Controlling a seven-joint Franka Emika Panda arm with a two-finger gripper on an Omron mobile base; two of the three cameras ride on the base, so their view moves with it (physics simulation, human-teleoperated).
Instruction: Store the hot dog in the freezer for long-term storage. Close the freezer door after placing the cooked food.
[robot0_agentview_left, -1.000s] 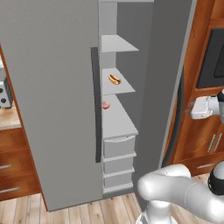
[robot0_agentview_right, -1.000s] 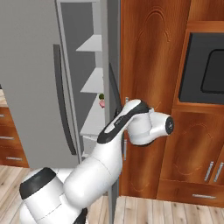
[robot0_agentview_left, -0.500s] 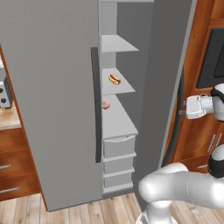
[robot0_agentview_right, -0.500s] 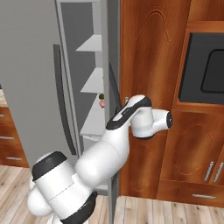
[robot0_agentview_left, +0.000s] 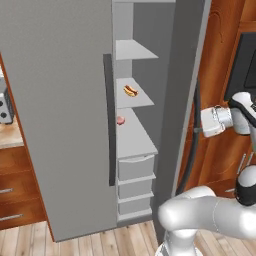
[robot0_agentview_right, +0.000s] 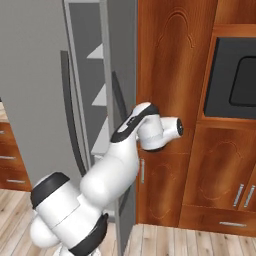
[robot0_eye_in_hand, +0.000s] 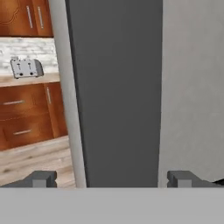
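Rises white and bulky from the base, bends at a dark-banded elbow and reaches forward at mid height. Wrist turned sideways in the left base view, with the white hand and gripper (robot0_agentview_left: 199, 131) pointing left from the right edge of that view. Forearm seen from the right base view sloping up from the rounded shoulder to a dark joint, then ending in a stubby white cylinder facing right. Finger tips (robot0_eye_in_hand: 40, 179) in the hand view set wide apart, one at each lower corner, the door's dark handle between them. Jaws spread. Gripper (robot0_eye_in_hand: 112, 180) level, tips short, grey, blunt.
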